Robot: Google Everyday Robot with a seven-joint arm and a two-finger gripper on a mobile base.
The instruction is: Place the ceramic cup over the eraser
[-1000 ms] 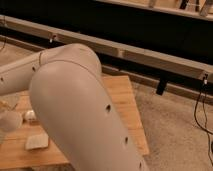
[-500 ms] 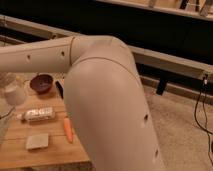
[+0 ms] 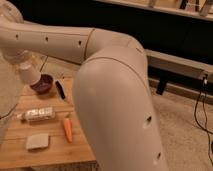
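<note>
Your gripper [image 3: 22,62], far left, clenches the ceramic cup [image 3: 30,75]; the eraser [image 3: 37,141] lies uncovered, placement still to do

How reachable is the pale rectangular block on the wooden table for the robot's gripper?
Probably yes. The gripper, at the upper left near the dark maroon bowl, seems shut on the small white ceramic cup. Nothing covers the pale rectangular block; the orange carrot lies beside it.
</note>
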